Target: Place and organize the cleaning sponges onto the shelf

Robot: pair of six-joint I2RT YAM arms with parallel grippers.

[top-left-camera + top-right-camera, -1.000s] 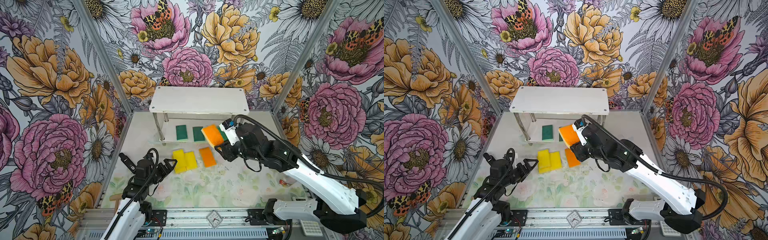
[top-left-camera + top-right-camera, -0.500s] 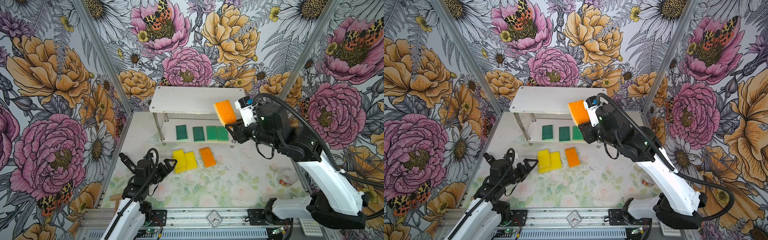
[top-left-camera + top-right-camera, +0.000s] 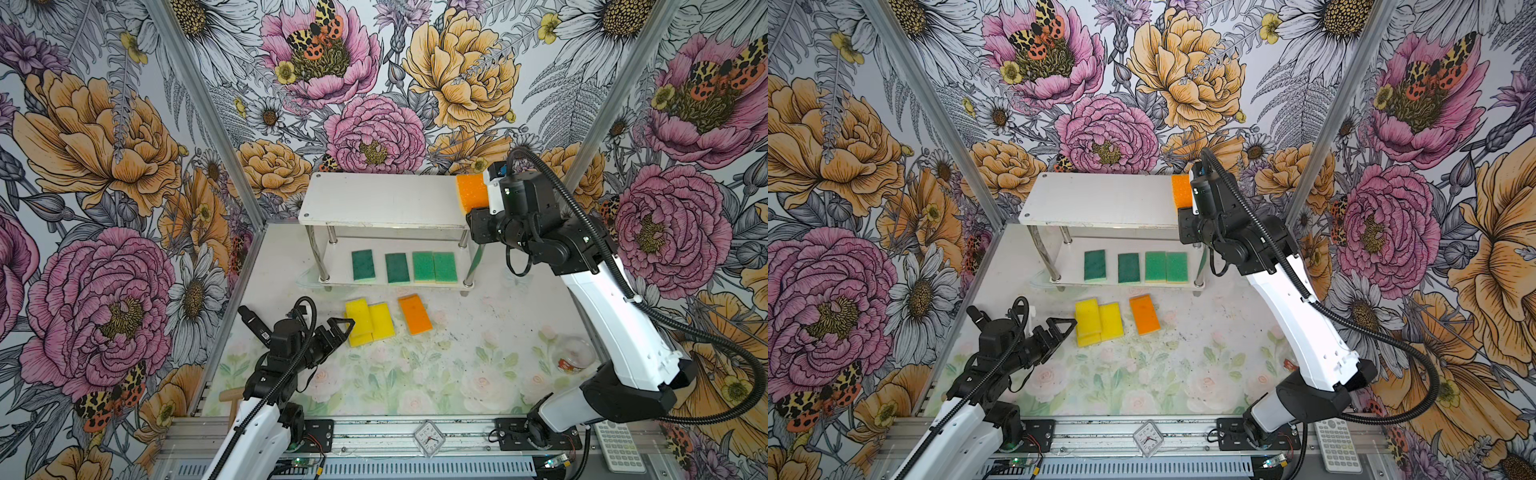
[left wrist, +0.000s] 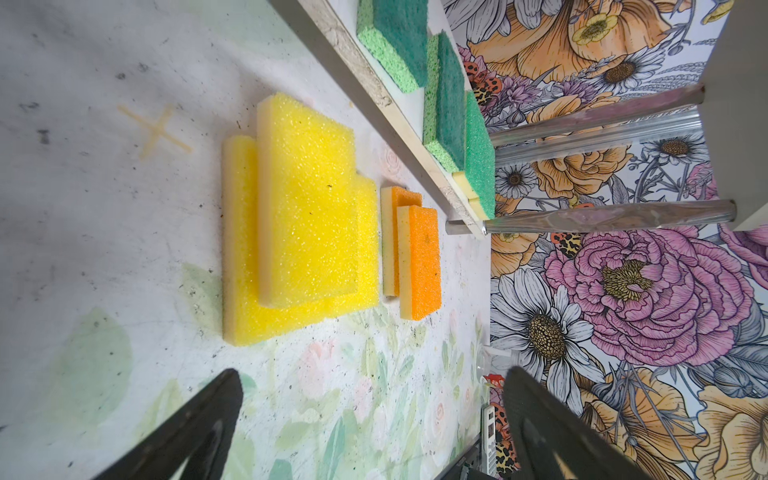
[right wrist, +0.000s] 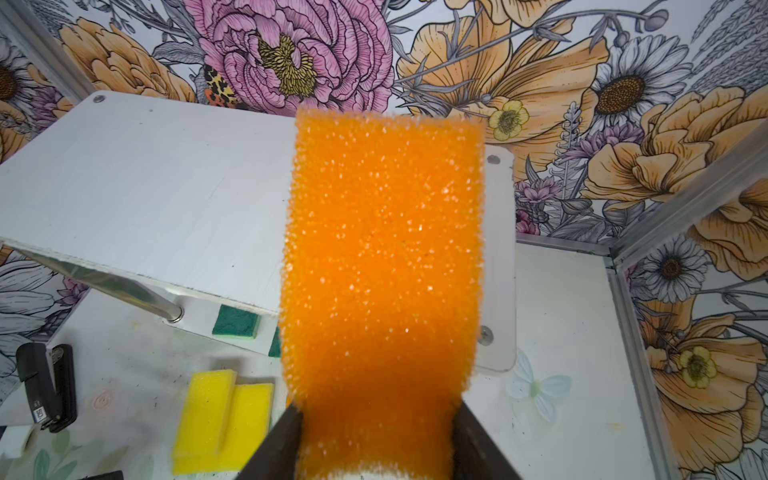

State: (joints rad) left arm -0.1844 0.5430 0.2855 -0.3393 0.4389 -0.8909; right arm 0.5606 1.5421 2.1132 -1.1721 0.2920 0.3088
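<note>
The shelf (image 3: pixel 374 199) stands at the back, its white top board bare. Several green sponges (image 3: pixel 397 268) lie in a row on its lower board (image 3: pixel 1067 279). My right gripper (image 5: pixel 374 415) is shut on an orange sponge (image 5: pixel 382 249), held over the right end of the top board (image 3: pixel 1100 199); the sponge (image 3: pixel 469 193) juts out leftward. On the table in front lie overlapping yellow sponges (image 3: pixel 370 322) and orange sponges (image 4: pixel 419 262), one on the other. My left gripper (image 4: pixel 372 374) (image 3: pixel 340 330) stands open and empty, low at the yellow sponges' left edge.
A small clear glass dish (image 3: pixel 575 357) sits on the table at the right, beside the right arm. A black stapler (image 5: pixel 45 386) lies left of the shelf. A calculator (image 3: pixel 619 444) and a small clock (image 3: pixel 430 436) rest on the front rail.
My right arm has carried the orange sponge up from in front of the lower board and rightward to the right end of the top board. The left arm has not moved.
</note>
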